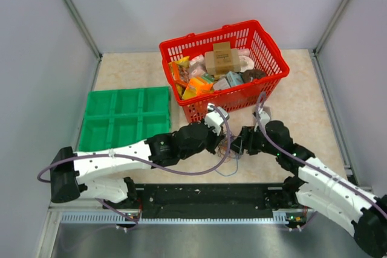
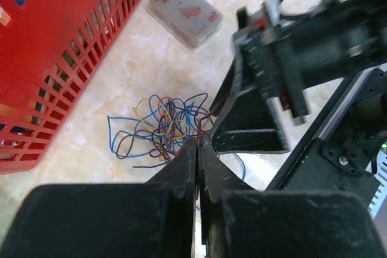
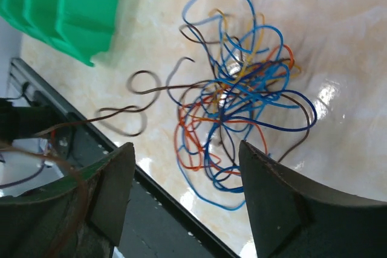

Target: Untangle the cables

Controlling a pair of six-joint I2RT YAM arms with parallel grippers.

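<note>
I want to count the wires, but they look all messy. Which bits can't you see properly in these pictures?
Left wrist view: the left gripper, shut above the cables, covers their near edge.
Right wrist view: beside the open right gripper, a brown strand is blurred; its end is unclear.
Top view: the cables are tiny and mostly under both grippers.
Every view: strands cross too much to count.

The tangle of thin flexible cables (image 3: 242, 101) mixes blue, orange, yellow and dark brown strands. The glossy tabletop (image 3: 338, 40) under it is cream with pale marbling. At its ten o'clock the moulded plastic compartment tray (image 3: 66, 4) is bright green. The slatted plastic basket (image 2: 54, 58) is red; the small flat box (image 2: 184, 11) is grey with red print.
</note>
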